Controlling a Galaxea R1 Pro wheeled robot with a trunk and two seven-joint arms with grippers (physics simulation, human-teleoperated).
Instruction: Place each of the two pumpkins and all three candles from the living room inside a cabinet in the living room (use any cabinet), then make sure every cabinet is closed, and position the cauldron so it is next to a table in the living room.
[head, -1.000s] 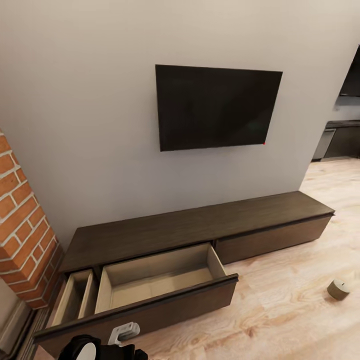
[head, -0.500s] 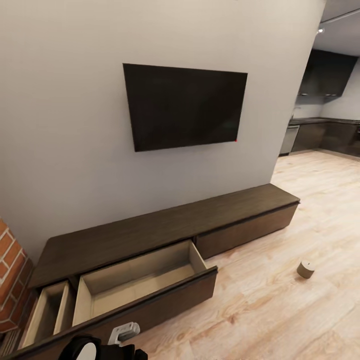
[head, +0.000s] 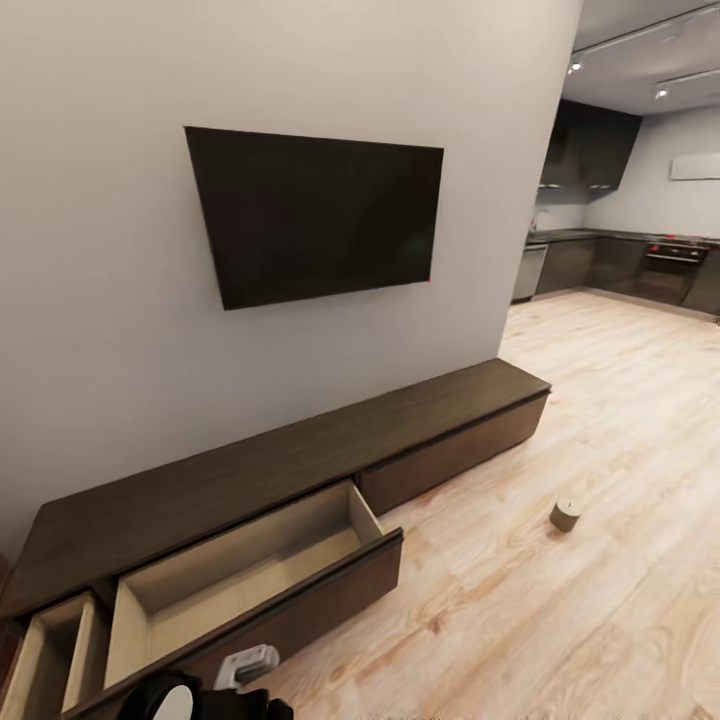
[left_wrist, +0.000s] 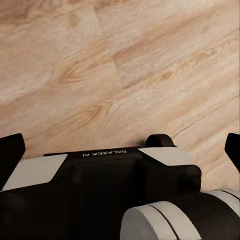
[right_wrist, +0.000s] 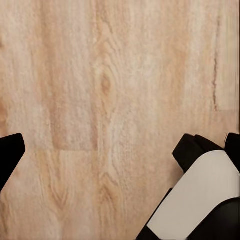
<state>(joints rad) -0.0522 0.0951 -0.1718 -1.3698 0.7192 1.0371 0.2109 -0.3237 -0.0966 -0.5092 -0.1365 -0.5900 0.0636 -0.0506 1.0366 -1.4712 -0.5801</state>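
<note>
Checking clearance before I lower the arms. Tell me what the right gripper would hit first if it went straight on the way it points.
The right gripper points at bare wood floor. Nothing lies between its open fingers and the planks, so the floor looks like the first contact, though how far off it is cannot be judged.

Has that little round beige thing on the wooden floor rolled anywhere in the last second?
No. The small round beige object keeps its place relative to the long dark-brown cabinet's right end; the whole picture slid left, so the camera turned.
</note>
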